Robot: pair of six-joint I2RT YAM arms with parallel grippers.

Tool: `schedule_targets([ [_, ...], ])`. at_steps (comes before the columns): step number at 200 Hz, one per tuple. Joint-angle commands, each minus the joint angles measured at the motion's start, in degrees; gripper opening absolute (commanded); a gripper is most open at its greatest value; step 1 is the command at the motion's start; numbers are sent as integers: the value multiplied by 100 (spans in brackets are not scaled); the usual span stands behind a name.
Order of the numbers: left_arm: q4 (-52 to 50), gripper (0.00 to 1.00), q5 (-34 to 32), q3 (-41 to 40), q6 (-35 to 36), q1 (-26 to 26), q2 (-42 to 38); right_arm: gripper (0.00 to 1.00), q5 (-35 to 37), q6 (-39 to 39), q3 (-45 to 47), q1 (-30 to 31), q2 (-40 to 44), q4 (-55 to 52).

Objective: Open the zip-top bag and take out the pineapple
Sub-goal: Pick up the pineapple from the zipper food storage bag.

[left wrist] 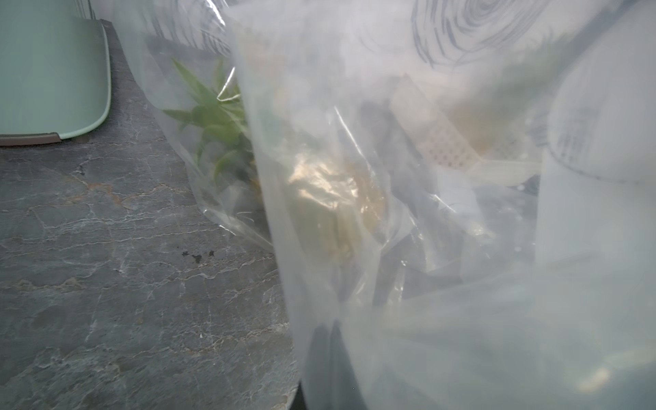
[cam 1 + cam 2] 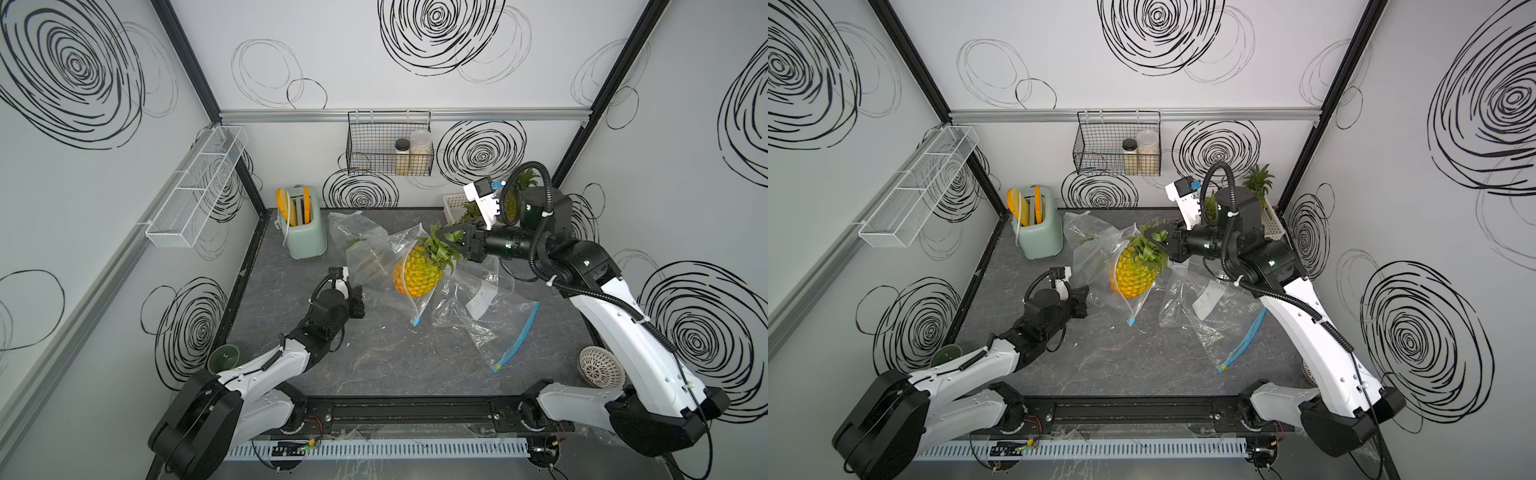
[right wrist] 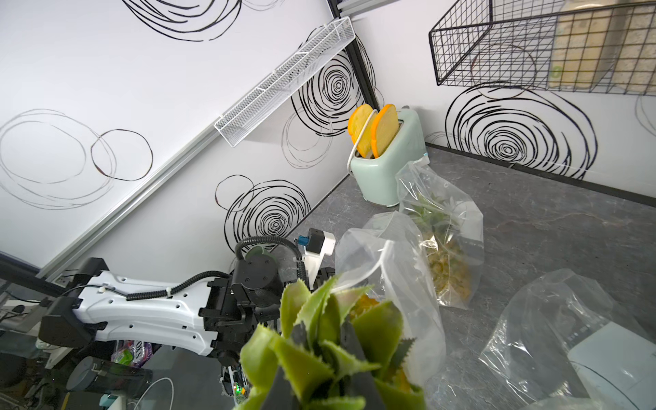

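With the right gripper (image 2: 451, 237), pinches the leafy crown of the pineapple (image 2: 417, 276) and holds it off the table (image 2: 374, 365), yellow base tilted into the open mouth of the zip-top bag (image 2: 370, 266). With the left gripper (image 2: 358, 302), pressed together, touches that bag's near edge; cannot tell whether pinching any film.

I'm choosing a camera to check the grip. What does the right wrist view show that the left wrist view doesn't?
Only the right wrist view: the crown of the pineapple clamped in the right gripper, the left arm, toast slices. Only the left wrist view: a perforated white crate, blurred through plastic. Both: the zip-top bag, mint toaster, grey table, a second bagged pineapple.
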State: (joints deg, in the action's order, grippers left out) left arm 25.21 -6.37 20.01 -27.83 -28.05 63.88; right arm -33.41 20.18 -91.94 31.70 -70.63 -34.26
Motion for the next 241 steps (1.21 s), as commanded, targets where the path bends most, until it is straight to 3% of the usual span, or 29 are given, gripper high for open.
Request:
schedule_targets([
  [1,-89,0,-380,-120,82,41,-36,0,-273,136,-127,3,190,628],
  [97,-286,0,-1281,101,-18,194,-389,0,-813,56,-12,10,212,457],
  [144,-1067,0,-1634,682,292,345,-663,0,-587,-298,97,-13,197,-101],
  [206,-1779,0,-1589,1267,905,1248,-926,0,-519,-725,316,-72,209,-661],
  [241,-2376,0,-1238,1711,1044,1768,-936,0,-302,-878,430,-166,189,-841],
])
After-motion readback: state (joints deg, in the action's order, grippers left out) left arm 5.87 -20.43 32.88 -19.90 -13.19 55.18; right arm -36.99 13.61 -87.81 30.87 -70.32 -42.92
